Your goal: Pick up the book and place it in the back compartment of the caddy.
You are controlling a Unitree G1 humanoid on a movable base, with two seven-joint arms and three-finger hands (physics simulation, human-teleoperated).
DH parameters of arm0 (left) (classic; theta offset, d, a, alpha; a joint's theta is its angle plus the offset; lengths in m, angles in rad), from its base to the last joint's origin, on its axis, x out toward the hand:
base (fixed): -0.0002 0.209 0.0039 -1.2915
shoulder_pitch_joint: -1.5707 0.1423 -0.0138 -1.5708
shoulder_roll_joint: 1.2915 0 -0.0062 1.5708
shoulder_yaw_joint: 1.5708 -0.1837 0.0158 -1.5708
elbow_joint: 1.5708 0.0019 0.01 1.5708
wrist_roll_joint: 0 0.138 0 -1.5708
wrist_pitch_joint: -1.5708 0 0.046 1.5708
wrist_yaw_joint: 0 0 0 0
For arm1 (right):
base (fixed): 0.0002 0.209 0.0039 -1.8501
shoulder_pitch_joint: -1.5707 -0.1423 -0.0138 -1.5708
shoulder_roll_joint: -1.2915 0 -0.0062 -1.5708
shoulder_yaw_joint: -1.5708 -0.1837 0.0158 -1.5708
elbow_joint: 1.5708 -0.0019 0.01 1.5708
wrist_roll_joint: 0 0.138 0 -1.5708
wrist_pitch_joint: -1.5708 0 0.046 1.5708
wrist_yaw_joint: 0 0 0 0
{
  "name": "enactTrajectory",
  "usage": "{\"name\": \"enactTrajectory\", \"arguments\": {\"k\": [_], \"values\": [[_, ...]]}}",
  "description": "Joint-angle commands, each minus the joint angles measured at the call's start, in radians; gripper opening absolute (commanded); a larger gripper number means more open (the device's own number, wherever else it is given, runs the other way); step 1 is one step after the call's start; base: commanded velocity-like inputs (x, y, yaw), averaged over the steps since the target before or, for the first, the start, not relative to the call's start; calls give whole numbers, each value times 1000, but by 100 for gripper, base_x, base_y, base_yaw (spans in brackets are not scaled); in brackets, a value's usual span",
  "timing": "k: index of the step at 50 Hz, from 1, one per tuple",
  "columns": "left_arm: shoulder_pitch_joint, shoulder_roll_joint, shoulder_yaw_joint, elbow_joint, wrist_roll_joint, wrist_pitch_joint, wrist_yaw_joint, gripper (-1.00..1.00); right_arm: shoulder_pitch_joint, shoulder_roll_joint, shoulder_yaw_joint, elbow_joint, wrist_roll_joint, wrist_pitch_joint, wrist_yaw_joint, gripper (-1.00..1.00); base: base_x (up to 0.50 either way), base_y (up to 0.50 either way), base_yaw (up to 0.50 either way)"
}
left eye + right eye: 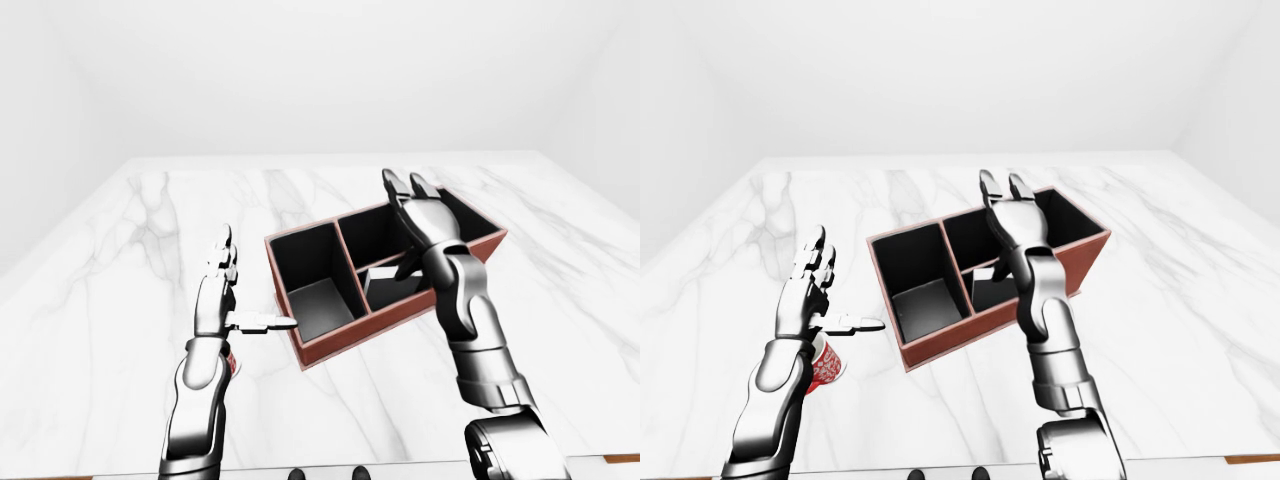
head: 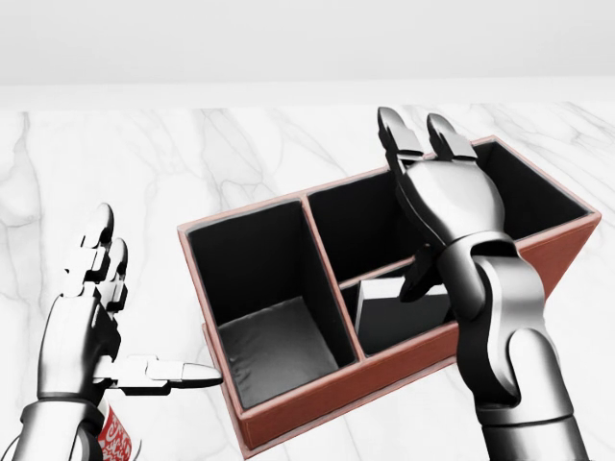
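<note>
Fingers spread above caddy; book inside lower-right compartment.

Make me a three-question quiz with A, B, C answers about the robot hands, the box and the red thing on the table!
1. Where is the right robot hand?
A. Flat on the table, far from the caddy
B. Over the caddy
C. Under the table

2. How many compartments can you see in the caddy?
A. One
B. Three
C. Six

3. What is the left robot hand doing?
A. Open, holding nothing
C. Squeezing the caddy wall
B. Gripping a cup

Answers:
1. B: the head view shows it held above the caddy's right-hand compartments.
2. B: dividers split the caddy into one large compartment on the left and two on the right, with a grey book standing in the lower right one.
3. A: its fingers are spread and its thumb points toward the caddy, while the red-and-white patterned thing sits beneath its wrist, ungrasped.
</note>
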Motion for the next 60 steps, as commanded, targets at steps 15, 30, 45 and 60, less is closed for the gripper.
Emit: {"name": "enactTrajectory", "arguments": {"k": [15, 30, 45, 60], "values": [[3, 0, 2, -19, -2, 0, 0, 100, 83, 16, -53, -472, 130, 0, 213, 100, 0, 0, 0], [0, 1, 5, -21, -4, 0, 0, 100, 186, 13, -90, -694, 215, 0, 220, 100, 0, 0, 0], [1, 0, 4, -21, -4, 0, -1, 100, 264, -3, -154, -869, 303, 0, 248, 100, 0, 0, 0], [2, 0, 3, -19, -3, 0, 0, 100, 312, -30, -195, -1116, 442, 0, 375, 100, 0, 0, 0]]}}
